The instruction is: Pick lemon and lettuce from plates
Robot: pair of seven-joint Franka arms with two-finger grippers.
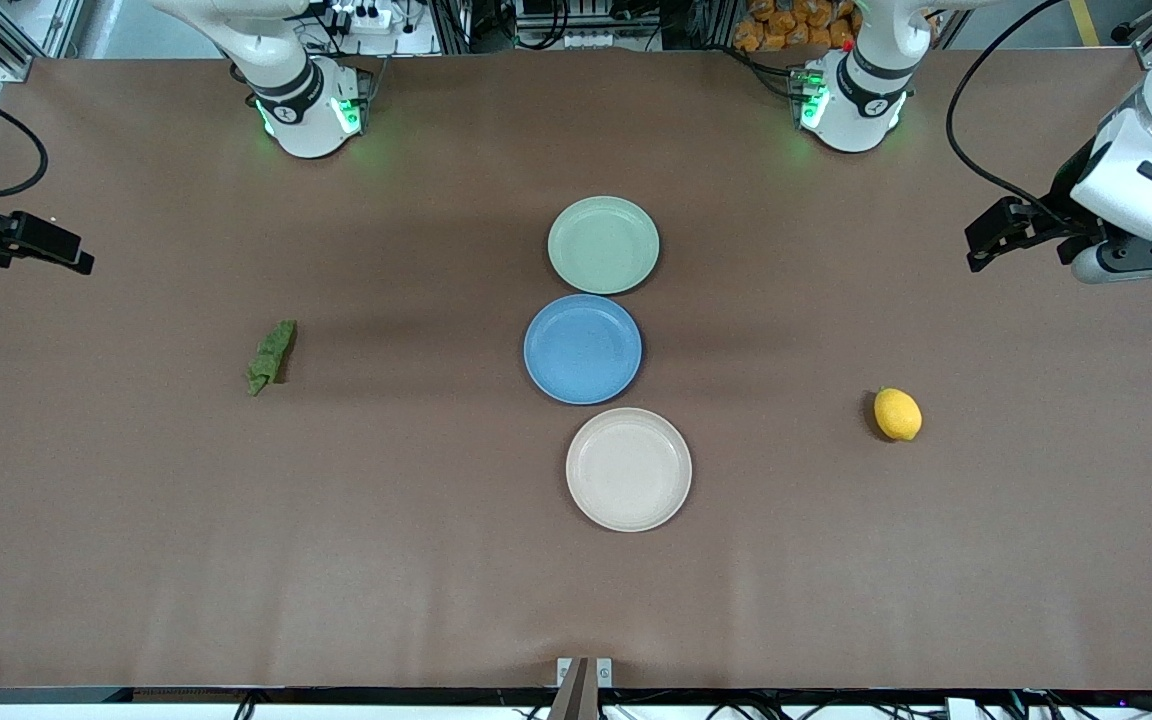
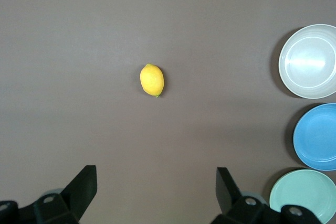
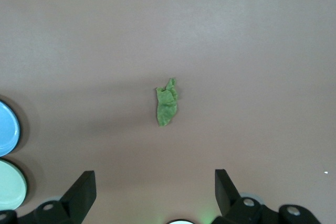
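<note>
The yellow lemon (image 1: 897, 413) lies on the bare table toward the left arm's end, on no plate; it also shows in the left wrist view (image 2: 151, 80). The dark green lettuce (image 1: 271, 356) lies on the bare table toward the right arm's end, also in the right wrist view (image 3: 167, 104). The mint green plate (image 1: 603, 245) and beige plate (image 1: 628, 468) are empty. My left gripper (image 1: 998, 238) (image 2: 156, 182) hangs open and empty, high up near the lemon. My right gripper (image 1: 36, 245) (image 3: 155, 182) hangs open and empty, high up near the lettuce.
An empty blue plate (image 1: 583, 349) sits between the mint and beige plates, the three in a row at the table's middle. The arm bases (image 1: 308, 110) (image 1: 851, 100) stand at the table's edge farthest from the front camera.
</note>
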